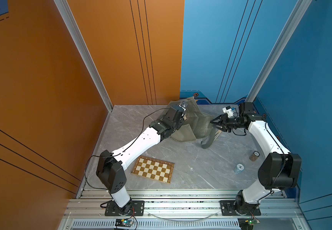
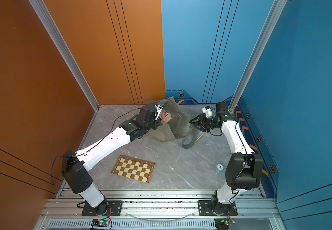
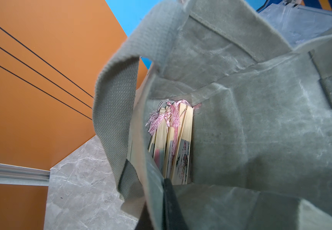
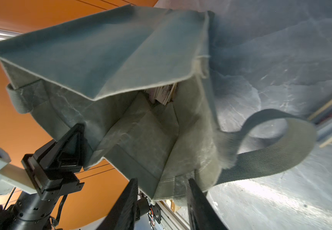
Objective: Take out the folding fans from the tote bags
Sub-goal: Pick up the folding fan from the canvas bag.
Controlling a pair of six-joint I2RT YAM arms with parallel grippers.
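Folding fans (image 3: pixel 173 143) sit bunched deep inside the tote bag (image 3: pixel 260 129), lengthwise. Left claw (image 4: pixel 77 135) is clamped on the rim, propping it open I'd guess. Right claw (image 4: pixel 163 180), jaws apart, straddles another stretch of rim, so it looks best placed to reach straight in.

Bright even light, soft shadows, tote bag (image 4: pixel 101 49) blurred up close

Pink-tasselled fans (image 3: pixel 173 143) bundled inside olive tote (image 3: pixel 260 119).
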